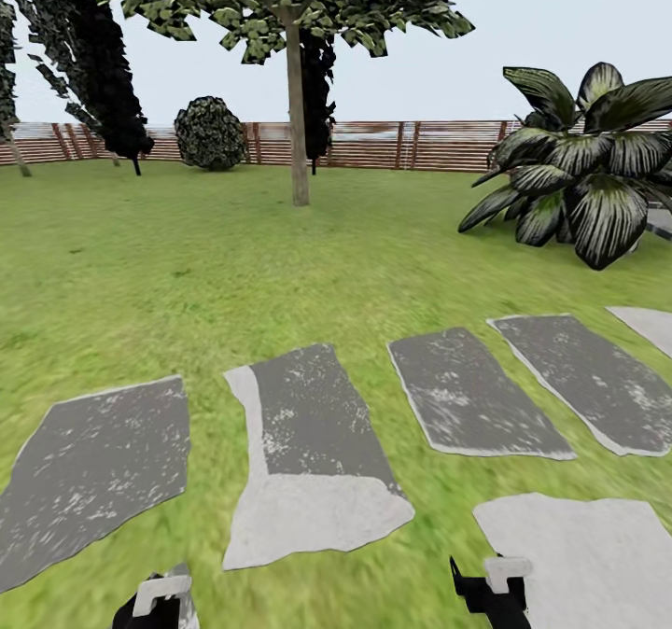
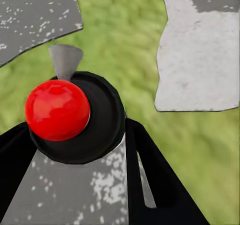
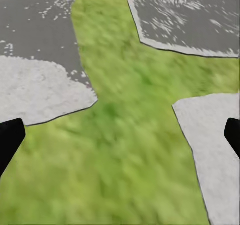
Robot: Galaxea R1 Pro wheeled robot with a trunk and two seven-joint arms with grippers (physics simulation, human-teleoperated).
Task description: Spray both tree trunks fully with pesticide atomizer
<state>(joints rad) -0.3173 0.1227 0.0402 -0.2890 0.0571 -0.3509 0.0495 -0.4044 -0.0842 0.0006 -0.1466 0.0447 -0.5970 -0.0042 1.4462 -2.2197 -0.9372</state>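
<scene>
Left gripper: my black fingers are clamped on the atomizer, one on each side of it.
Atomizer: black round body, red ball on top, grey nozzle past it, held over a grey slab and grass.
Right gripper: my fingers are spread wide, one tip at each edge of the right wrist view, with nothing between them; grass and slabs lie below.
Head view: both my grippers, left and right, sit low at the bottom edge.
Ground: a row of grey slabs crosses the lawn just ahead of me.
Tree: straight bare trunk, well beyond the slabs, near the fence.
Others: a broad-leaved plant at right, a round bush and dark conifers by the fence.
</scene>
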